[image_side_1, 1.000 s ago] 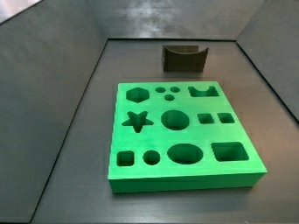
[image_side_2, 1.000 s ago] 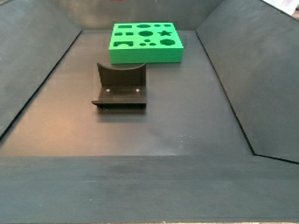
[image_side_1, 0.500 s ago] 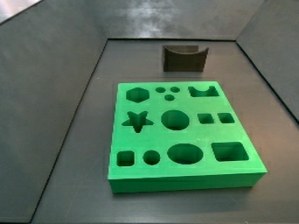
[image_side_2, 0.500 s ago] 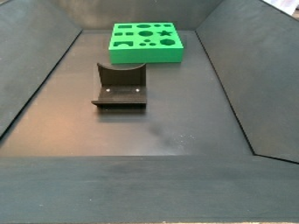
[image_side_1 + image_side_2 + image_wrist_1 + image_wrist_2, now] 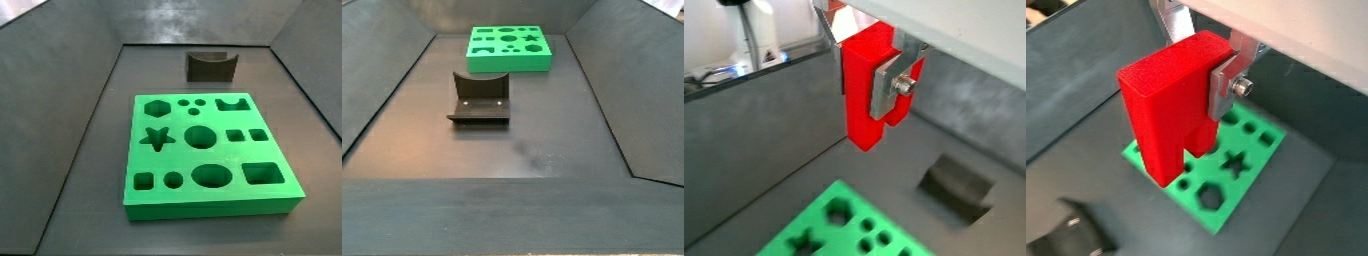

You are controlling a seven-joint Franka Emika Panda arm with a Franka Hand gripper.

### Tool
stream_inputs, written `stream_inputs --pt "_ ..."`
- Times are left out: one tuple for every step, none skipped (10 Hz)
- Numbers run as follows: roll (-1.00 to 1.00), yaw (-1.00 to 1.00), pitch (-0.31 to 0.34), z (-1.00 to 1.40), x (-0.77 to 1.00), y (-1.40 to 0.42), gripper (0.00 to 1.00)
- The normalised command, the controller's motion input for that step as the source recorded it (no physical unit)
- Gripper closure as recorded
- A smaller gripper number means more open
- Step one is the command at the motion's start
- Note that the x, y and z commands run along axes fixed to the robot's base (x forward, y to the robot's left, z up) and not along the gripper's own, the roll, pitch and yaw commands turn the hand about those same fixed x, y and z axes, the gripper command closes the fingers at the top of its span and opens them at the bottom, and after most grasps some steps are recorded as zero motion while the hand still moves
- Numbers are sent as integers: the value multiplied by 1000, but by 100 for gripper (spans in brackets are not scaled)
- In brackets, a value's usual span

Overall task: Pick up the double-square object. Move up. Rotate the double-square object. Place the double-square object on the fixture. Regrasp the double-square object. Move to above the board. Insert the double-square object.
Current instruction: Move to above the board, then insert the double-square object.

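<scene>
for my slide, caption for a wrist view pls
Gripper clamps the red double-square object high above the green board.

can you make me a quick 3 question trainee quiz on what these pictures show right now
1. True or false: the gripper is shut on the red block, as both wrist views show.
2. Multiple choice: where is the red block? A) lying in a hole of the green board B) resting on the fixture C) held in the air between the fingers, well above the floor
3. Fill in: in both side views the fixture's notch holds ____.

Key: 1 true. 2 C: in a wrist view the board and fixture lie far below the block. 3 nothing: the notch is bare, and neither arm nor block shows in the side views.
</scene>
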Motion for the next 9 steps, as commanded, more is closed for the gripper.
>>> stream_inputs --pt "-515 -18 9 40 -112 -95 100" --pt "-335 -11 -9 22 -87 -57 100" --pt "-202 -8 -18 10 -57 -15 100" --pt "0 0 0 -26 83 -86 100" --pt "0 0 -6 -60 217 -137 100" --pt "0 0 -3 -89 349 -191 100" --pt "0 -37 0 -114 443 -214 100" --pt "0 -114 -6 -177 509 -209 100" --pt "40 -174 -10 -283 531 -234 100"
